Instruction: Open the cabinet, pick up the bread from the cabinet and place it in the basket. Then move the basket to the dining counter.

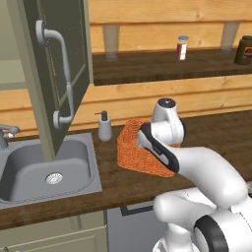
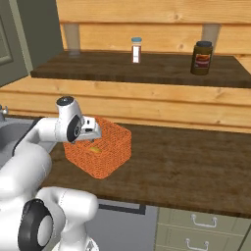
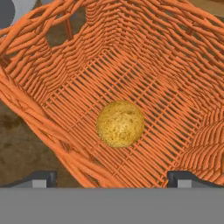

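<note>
Bread [image 3: 120, 124] sits loose on the floor of the basket [image 3: 144, 52], so we treat the basket as the thing to move now. We judge it light, stiff weave, grippy. Best hold: pinch one wall at the rim. Gripper [image 3: 112, 178] hangs just above, jaws wide, empty. Basket is on the sink counter [image 2: 186, 162]; cabinet [image 1: 59, 74] door is open.

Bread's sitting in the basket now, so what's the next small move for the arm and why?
Probably shift the open end effector sideways over the basket wall and lower to straddle its rim. The bread lies free on the basket floor, the fingertips stand wide apart above it, and the basket sits on the counter by the sink, not yet at the dining counter.
</note>
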{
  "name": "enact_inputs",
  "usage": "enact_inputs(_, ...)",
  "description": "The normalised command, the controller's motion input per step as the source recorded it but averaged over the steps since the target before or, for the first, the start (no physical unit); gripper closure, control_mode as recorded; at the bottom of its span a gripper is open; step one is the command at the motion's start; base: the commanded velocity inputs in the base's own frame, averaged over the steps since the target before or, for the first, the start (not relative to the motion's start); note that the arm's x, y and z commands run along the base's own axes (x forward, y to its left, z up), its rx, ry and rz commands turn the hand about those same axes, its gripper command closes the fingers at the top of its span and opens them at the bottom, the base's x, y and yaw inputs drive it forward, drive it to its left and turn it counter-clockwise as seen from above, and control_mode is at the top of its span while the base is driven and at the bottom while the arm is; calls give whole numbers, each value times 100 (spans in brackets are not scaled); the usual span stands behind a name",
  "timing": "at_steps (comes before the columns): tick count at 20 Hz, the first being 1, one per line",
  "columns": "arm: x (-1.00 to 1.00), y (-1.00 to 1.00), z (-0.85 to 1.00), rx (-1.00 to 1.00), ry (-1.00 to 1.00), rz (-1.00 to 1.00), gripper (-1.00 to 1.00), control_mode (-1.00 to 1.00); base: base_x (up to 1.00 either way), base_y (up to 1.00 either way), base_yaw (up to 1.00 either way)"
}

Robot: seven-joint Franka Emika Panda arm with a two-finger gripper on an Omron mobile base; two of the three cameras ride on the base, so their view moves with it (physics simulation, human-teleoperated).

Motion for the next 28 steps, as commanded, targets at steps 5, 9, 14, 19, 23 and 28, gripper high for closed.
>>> enact_inputs(5,26,0,-31,0,0,0,-100,-100,0,0,0)
enact_inputs(9,11,0,-21,0,0,0,-100,-100,0,0,0)
enact_inputs(14,6,1,-40,0,1,0,-100,-100,0,0,0)
enact_inputs(19,10,7,-65,0,7,0,-100,-100,0,0,0)
enact_inputs(23,-4,13,-53,0,6,0,-100,-100,0,0,0)
enact_inputs(28,-31,16,-30,0,6,0,-100,-100,0,0,0)
